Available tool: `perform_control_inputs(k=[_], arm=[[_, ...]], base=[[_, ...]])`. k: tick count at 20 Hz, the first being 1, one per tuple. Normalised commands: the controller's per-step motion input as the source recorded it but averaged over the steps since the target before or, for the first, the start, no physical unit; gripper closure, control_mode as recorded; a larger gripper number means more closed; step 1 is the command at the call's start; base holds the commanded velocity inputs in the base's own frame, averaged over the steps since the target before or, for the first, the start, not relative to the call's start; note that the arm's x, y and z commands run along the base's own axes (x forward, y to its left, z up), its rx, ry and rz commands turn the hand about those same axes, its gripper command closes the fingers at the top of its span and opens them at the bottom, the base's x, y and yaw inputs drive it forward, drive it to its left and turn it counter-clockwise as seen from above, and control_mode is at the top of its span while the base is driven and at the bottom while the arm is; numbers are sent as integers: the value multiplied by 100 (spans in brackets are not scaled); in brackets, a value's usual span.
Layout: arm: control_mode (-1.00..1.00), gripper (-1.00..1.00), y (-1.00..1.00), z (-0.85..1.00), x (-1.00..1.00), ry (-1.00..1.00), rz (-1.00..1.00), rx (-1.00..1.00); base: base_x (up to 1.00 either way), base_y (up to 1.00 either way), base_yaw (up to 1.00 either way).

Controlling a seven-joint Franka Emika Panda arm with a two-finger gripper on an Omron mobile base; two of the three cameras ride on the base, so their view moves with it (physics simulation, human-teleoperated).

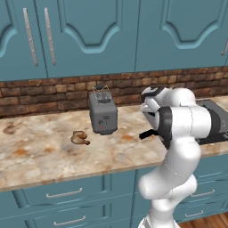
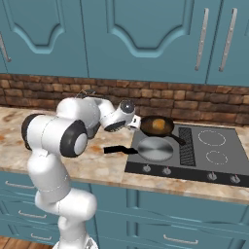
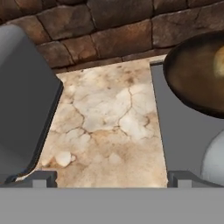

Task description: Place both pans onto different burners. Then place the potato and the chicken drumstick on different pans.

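The left base view showed what the other views did not: a chicken drumstick (image 1: 80, 138) lying on the marble counter (image 1: 40, 151), left of a grey toaster (image 1: 103, 113) and near it without touching. The toaster stood upright before the brick backsplash (image 1: 44, 93). Right of the toaster, the arm hid most of the cooktop (image 1: 218, 118), and one black pan handle (image 1: 148, 133) projected from behind the arm.

The right base view alone showed the cooktop surface in full. The silver pan (image 2: 154, 149) sat on the front left burner, handle pointing left over the counter. The dark brown pan (image 2: 156, 126) sat on the rear left burner, handle running toward the black ribbed vent (image 2: 186, 146). A yellowish potato (image 2: 158, 125) lay inside the dark brown pan. Two burners (image 2: 212, 137) right of the vent bore nothing. The gripper (image 2: 135, 122) hung beside the left rim of the dark brown pan.

In the hand view the fingertips (image 3: 41, 178) stood wide apart, released, with nothing between them. It looked down on bare marble between the toaster side at left and the cooktop edge at right, with the dark brown pan and a sliver of the potato at upper right.

No brand, label or legible writing was seen on any item.
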Motion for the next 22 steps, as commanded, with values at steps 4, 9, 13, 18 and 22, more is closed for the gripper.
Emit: perform_control_inputs(k=[4,9,13,18,22], arm=[[-100,-100,47,0,-24,0,7,0],[-100,-100,53,-1,-27,0,9,-3],[-100,-100,54,-12,-33,0,8,-3],[-100,-100,55,-15,-34,3,6,-7],[-100,-100,55,-11,-43,1,6,-7]], base=[[0,0,0],[0,0,0],[0,0,0],[0,0,0],[0,0,0]])
